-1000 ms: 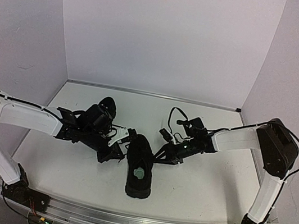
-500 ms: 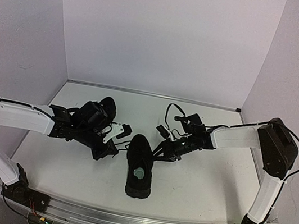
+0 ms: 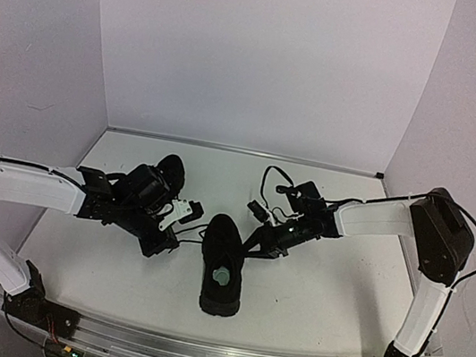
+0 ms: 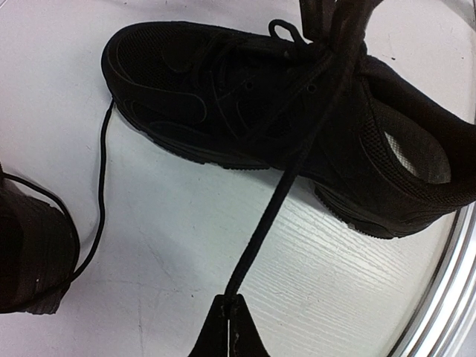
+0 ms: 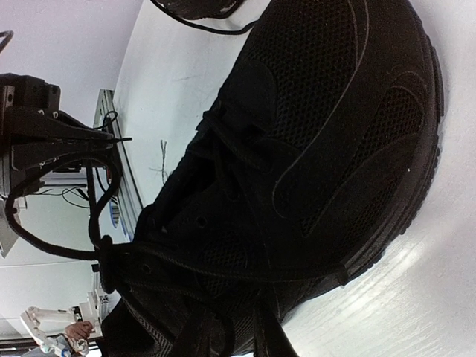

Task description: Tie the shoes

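One black shoe (image 3: pixel 221 271) lies mid-table, toe pointing away from the arm bases, with a pale patch inside its opening. In the left wrist view it (image 4: pixel 245 104) lies across the top. My left gripper (image 3: pixel 172 239) is just left of it. It is shut (image 4: pixel 227 311) on a black lace (image 4: pixel 286 186) that runs taut up to the shoe's eyelets. My right gripper (image 3: pixel 257 243) is at the shoe's right side. Its fingers stand apart (image 5: pixel 229 335) against the shoe (image 5: pixel 320 141) near the laces. The second shoe (image 3: pixel 170 171) sits behind my left arm, partly hidden.
A thin loose lace (image 4: pixel 100 201) trails on the white table (image 3: pixel 329 293) from the near shoe toward the second shoe (image 4: pixel 30 256). The table's metal front rail (image 4: pixel 454 282) runs close behind the near shoe's heel. Walls close in the back and both sides.
My left gripper has drawn back to the left, away from the shoe, pulling the lace taut. My right gripper has stayed close to the shoe's side. The shoe stays in place.
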Action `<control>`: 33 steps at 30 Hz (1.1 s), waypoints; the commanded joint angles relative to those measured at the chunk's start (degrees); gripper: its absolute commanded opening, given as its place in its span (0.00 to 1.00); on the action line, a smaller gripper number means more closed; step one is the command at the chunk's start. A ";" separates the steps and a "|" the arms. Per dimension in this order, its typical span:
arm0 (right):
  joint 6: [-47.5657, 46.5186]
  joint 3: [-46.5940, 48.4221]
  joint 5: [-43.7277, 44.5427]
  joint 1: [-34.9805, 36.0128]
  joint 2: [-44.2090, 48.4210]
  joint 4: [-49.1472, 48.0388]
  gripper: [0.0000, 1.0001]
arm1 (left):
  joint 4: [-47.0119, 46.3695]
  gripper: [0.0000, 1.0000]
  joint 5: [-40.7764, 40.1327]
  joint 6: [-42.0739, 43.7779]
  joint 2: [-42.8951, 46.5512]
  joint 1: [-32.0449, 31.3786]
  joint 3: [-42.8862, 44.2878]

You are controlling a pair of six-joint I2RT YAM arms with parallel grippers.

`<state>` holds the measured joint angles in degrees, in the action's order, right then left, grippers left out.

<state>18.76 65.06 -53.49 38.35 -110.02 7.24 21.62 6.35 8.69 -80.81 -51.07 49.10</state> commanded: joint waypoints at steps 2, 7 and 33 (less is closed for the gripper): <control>-0.73 1.30 0.31 0.41 2.73 0.49 0.00 | 2.31 0.12 -0.20 0.51 -1.46 0.05 2.20; -0.61 1.44 1.27 0.50 3.79 0.46 0.00 | -3.52 0.40 1.46 2.04 2.72 0.05 3.17; -0.63 -0.01 4.85 0.85 5.34 0.64 0.00 | -6.23 0.16 7.09 10.22 -12.26 1.38 14.67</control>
<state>18.64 65.14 -50.11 38.94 -107.71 7.81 16.03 12.03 18.42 -93.15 -50.48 61.14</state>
